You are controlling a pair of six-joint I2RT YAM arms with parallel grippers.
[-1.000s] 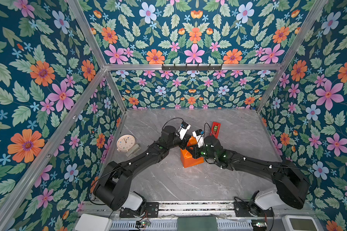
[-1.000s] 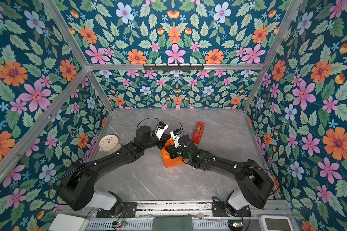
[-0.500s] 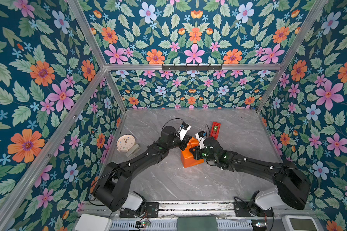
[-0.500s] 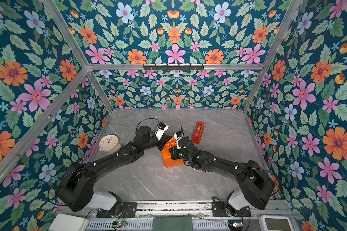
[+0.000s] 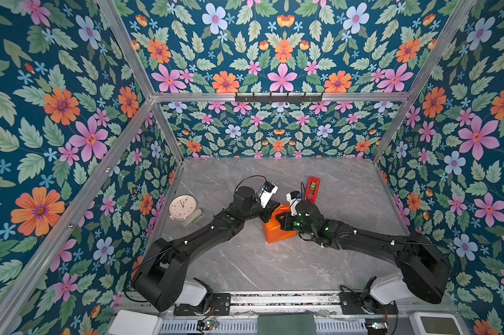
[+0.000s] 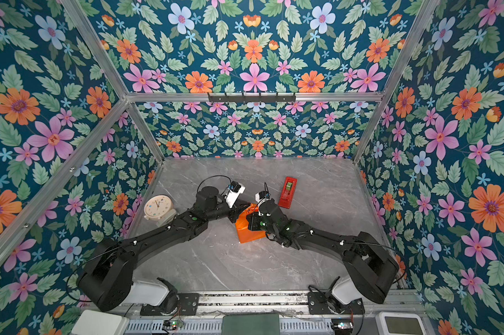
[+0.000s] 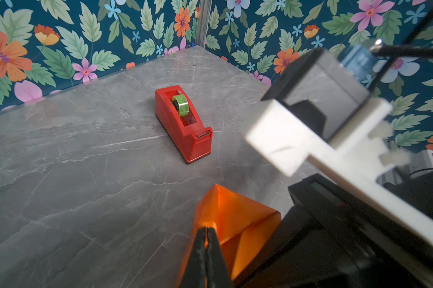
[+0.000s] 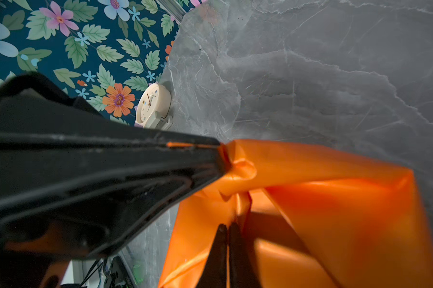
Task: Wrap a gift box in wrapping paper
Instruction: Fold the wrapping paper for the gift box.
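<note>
Left pincer (image 7: 206, 230) is clenched on the paper's (image 5: 275, 232) raised peak, and right pincer (image 8: 226, 230) grips a paper fold. The paper sits mid-desk (image 5: 245, 266), with the dispenser (image 5: 313, 188) at its 1 o'clock.

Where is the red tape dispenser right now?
In a top view the red tape dispenser stands on the table, slightly right of centre, behind the orange wrapping paper and apart from it.

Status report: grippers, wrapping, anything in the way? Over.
Left gripper shut on wrapping paper flap. Right gripper shut on it too. The gift box hidden under paper. Tape dispenser stands apart, not in the way.
</note>
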